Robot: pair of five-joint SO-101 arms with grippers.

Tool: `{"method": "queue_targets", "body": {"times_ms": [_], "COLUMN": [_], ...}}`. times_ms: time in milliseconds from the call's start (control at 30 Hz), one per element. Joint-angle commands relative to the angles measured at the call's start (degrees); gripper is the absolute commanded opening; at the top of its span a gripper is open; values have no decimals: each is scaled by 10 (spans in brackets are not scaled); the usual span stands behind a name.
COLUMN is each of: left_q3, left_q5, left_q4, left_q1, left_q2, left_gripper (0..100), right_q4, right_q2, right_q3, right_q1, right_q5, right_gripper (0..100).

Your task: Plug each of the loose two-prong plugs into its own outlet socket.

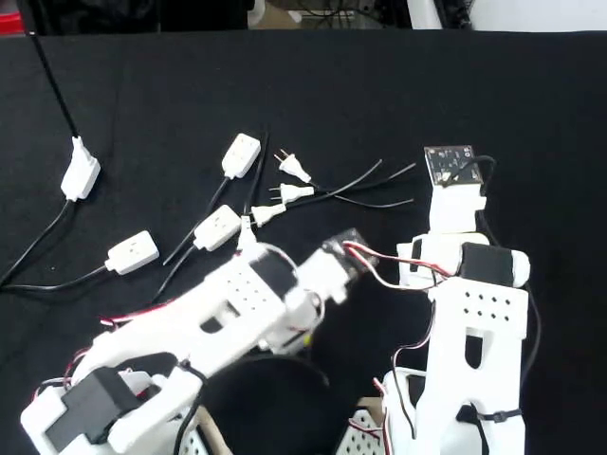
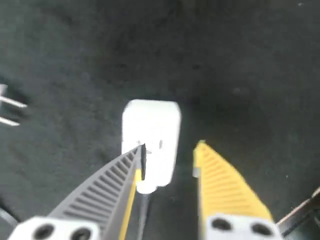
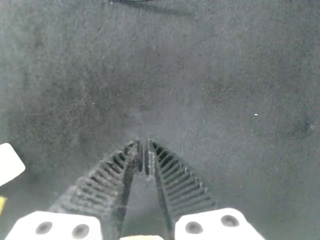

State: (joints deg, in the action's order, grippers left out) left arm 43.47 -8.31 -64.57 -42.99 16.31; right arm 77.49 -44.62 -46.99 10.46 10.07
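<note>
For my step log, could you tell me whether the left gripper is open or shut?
Open: the left gripper's fingers stand apart, with a white outlet socket seen partly between them.

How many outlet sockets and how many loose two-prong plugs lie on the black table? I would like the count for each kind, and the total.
outlet sockets: 5 (the far-left one seems to have a plug in it already)
loose two-prong plugs: 4
Total: 9
</note>
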Motion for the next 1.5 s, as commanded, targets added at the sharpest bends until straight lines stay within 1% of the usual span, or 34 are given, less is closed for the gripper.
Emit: {"method": "queue_targets", "body": {"times_ms": [0,67,200,300,400,600,667,767,867,900,1000,1133,1233,1300,1367,1400,1467], "left_q3": [46,64,70,80,88,71,59,39,26,22,3,-17,-22,-23,-35,-46,-80], "left_q5": [16,1,-37,-63,-77,-78,-78,-78,-75,-75,-68,-38,-38,-38,-38,-38,-38], "left_q4": [68,82,82,82,82,81,79,78,68,68,64,129,174,212,223,215,185], "left_q1": [1,25,95,118,116,116,116,116,115,108,75,43,15,14,23,29,36], "left_q2": [14,14,14,13,13,19,17,14,18,20,20,8,-20,-57,-103,-124,-158], "left_gripper": [229,228,228,227,227,225,178,30,40,26,30,29,29,30,33,48,118], "right_q4": [-2,-2,-2,-2,-1,-1,-1,4,5,5,5,6,6,6,6,6,6], "right_q2": [-3,-3,-3,-3,-3,-3,-3,-3,-3,-3,-3,-3,-3,-3,-3,-3,-3], "right_q3": [15,15,15,15,15,15,15,15,15,15,16,16,17,18,18,18,18], "right_q1": [-11,-11,-11,-11,-11,-11,-11,-11,-11,-11,-11,-11,-8,-6,-6,-6,-6], "right_q5": [2,1,1,1,0,-1,-1,1,2,2,3,3,3,3,3,3,3], "right_gripper": [16,16,16,16,16,15,15,15,15,15,15,15,15,15,15,15,15]}}
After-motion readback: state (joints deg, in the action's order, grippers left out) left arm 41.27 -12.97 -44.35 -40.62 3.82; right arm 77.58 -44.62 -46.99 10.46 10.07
